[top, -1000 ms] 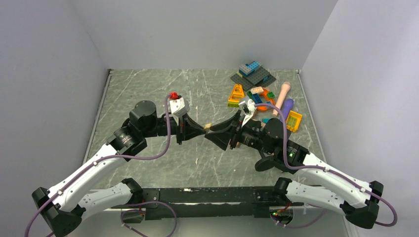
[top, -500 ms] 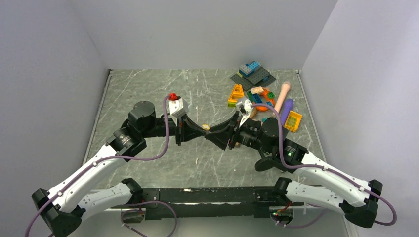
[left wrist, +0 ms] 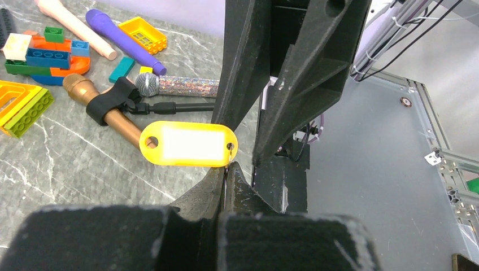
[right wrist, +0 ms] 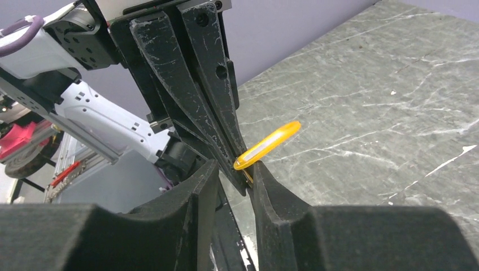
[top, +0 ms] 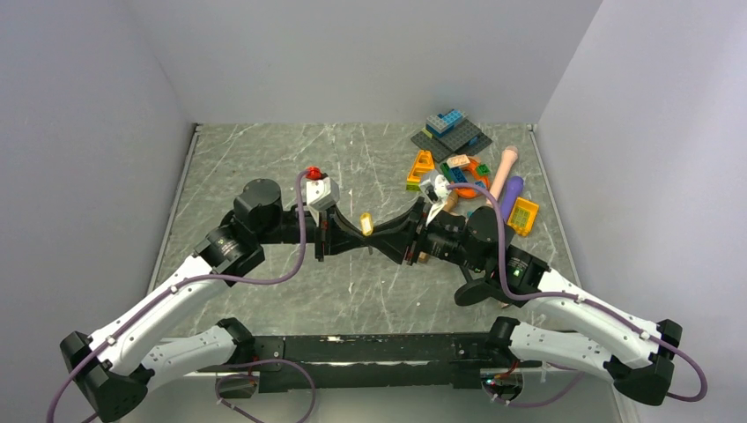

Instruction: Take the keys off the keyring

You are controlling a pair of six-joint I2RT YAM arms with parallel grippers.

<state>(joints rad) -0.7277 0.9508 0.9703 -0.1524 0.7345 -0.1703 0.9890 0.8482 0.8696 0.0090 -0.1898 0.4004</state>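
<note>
My left gripper [top: 359, 234] and right gripper [top: 377, 236] meet tip to tip above the middle of the table. In the left wrist view my left gripper [left wrist: 226, 168] is shut on the thin grey keyring [left wrist: 229, 158], which runs through the hole of a yellow key tag [left wrist: 188, 144]. In the right wrist view my right gripper [right wrist: 234, 166] has its jaws parted around the left fingertips. A brass sliver, apparently a key [right wrist: 247, 175], lies against its right finger [right wrist: 265, 180] under the tag [right wrist: 268, 144]. The tag also shows in the top view [top: 366, 222].
Toy bricks [top: 449, 132], an orange piece [top: 421, 167], a pink stick [top: 504, 167] and a yellow block [top: 523, 215] crowd the back right. A gold toy microphone [left wrist: 113, 116] and a glitter microphone [left wrist: 181, 86] lie beneath. A black round stand base [top: 480, 291] sits by the right arm.
The yellow tag has turned to show its labelled face in the top view, sticking out toward the back from the fingertips. Both grippers have stayed tip to tip, the left wrist shifting slightly right.
</note>
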